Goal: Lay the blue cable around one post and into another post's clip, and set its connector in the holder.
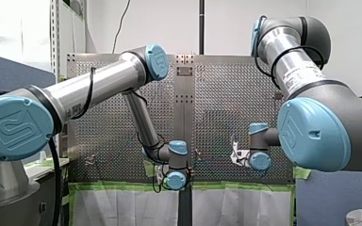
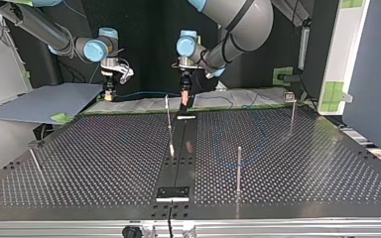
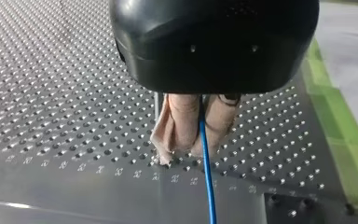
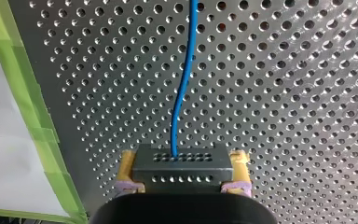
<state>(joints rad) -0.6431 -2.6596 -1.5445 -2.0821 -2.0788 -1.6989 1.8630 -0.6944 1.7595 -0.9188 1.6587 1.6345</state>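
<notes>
Wide perforated table, thin posts standing on it. My left gripper is low over the plate, beige pads pinched tight on the blue cable. My right gripper has its yellow pads clamped on the grey connector, near the taped edge, and the cable runs ahead from it.

Seen in the top view, one post stands on the table near the middle of its far edge. A second post is by the far right corner, and a third is toward the near edge, right of centre. The holder stands by the left edge. My left gripper pinches the cable beside the first post. My right gripper clasps the connector, seemingly over the far edge, left of middle.
</notes>
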